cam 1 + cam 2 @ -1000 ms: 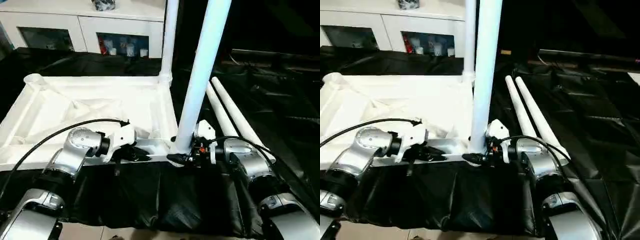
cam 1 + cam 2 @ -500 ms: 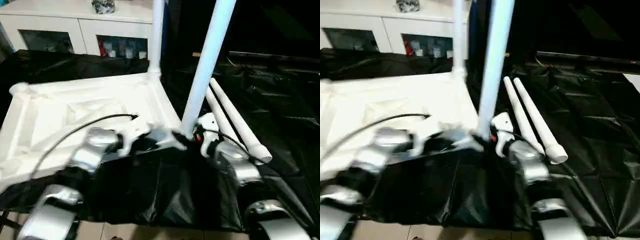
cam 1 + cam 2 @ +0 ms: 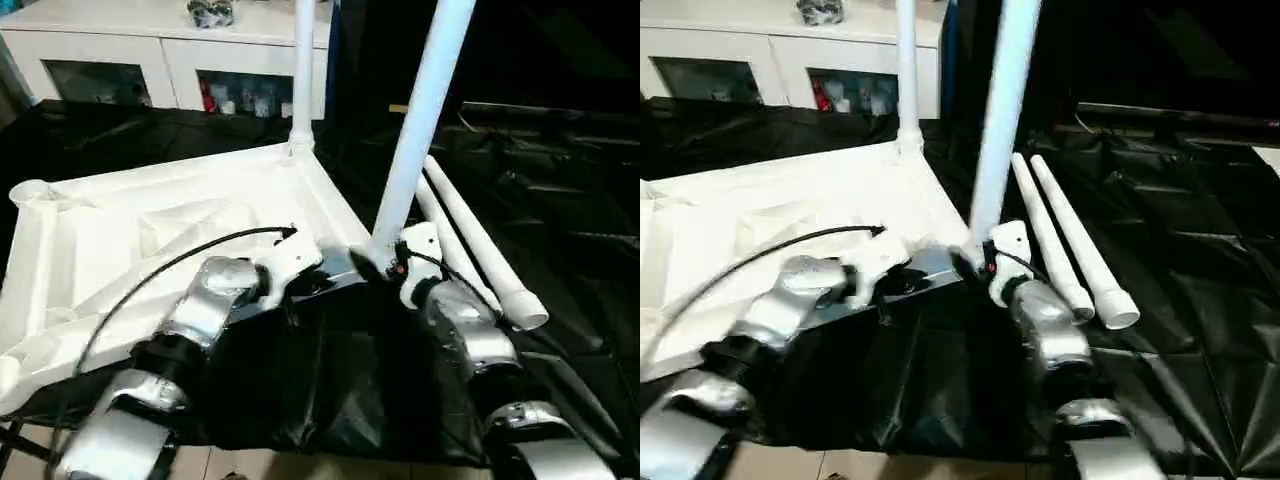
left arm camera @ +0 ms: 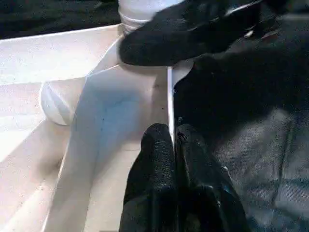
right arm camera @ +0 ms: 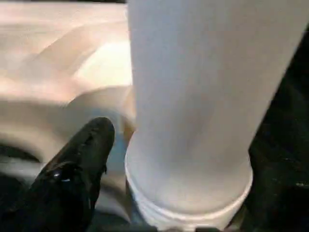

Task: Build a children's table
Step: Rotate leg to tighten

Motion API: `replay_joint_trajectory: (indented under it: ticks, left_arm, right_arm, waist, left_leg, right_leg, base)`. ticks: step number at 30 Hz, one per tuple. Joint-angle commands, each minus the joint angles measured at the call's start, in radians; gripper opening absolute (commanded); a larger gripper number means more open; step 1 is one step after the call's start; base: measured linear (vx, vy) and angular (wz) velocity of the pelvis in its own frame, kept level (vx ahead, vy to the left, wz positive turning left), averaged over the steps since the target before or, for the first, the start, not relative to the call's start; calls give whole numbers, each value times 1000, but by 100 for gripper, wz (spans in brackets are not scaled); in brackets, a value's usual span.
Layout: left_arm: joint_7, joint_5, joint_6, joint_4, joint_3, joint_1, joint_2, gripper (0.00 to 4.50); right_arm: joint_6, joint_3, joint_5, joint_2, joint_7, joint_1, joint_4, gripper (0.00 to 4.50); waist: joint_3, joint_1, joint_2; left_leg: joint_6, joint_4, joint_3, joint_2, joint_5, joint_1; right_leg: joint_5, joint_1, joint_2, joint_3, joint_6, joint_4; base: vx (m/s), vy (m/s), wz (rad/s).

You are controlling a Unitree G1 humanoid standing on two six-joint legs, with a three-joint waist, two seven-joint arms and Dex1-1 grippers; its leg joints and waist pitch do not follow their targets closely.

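The white tabletop lies upside down on black cloth, turned at an angle. One white leg stands in its far corner. A second leg stands in the near right corner socket. My left gripper is shut on the thin near rim of the tabletop, close to that corner. My right gripper is at the base of the near leg, jaws open around it. One black finger stands a little off the tube. Two loose legs lie side by side to the right.
A white cabinet with glass doors stands behind the work. Black cloth covers the surface and hangs over the near edge. An open round socket shows at the tabletop's far left corner.
The tabletop has swung round on the cloth, its near right corner moving away and to the right with both grippers at it. The loose legs have stayed put.
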Motion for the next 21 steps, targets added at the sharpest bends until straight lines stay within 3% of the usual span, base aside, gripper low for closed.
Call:
replay_joint_trajectory:
  ticks: [1,8,10,16,21]
  left_arm:
    - [-87,-35,-52,-17,-25,15,7,0]
    - [-285,-102,-90,-38,-12,43,101,0]
    - [-335,-112,-100,-41,-18,50,126,0]
    - [-395,-128,-97,-39,-14,46,163,0]
    - [-419,-134,-93,-38,-16,43,173,0]
  right_arm:
    - [0,84,9,-10,181,16,-33,385]
    - [25,123,44,-111,466,4,-52,385]
    - [34,128,49,-127,520,-6,-53,385]
    - [54,166,35,-163,597,-21,-59,334]
    - [85,174,42,-164,631,-25,-79,298]
  waist:
    - [-50,2,-2]
    - [-53,9,2]
    - [-52,10,5]
    - [-46,14,1]
    - [-47,15,-2]
  left_leg:
    - [54,-63,-19,38,-272,-1]
    - [77,-57,-11,46,-205,-1]
    - [76,-58,-11,47,-205,1]
    - [49,-62,-10,48,-237,5]
    - [49,-61,-11,48,-224,4]
  right_leg:
    - [-316,41,-68,49,-181,-82]
    - [-162,48,-61,44,-248,-59]
    - [-161,46,-62,44,-257,-59]
    - [-239,43,-64,47,-240,-66]
    - [-237,45,-64,47,-234,-64]
  base:
    - [0,0,0]
    - [0,0,0]
    - [0,0,0]
    - [0,0,0]
    - [0,0,0]
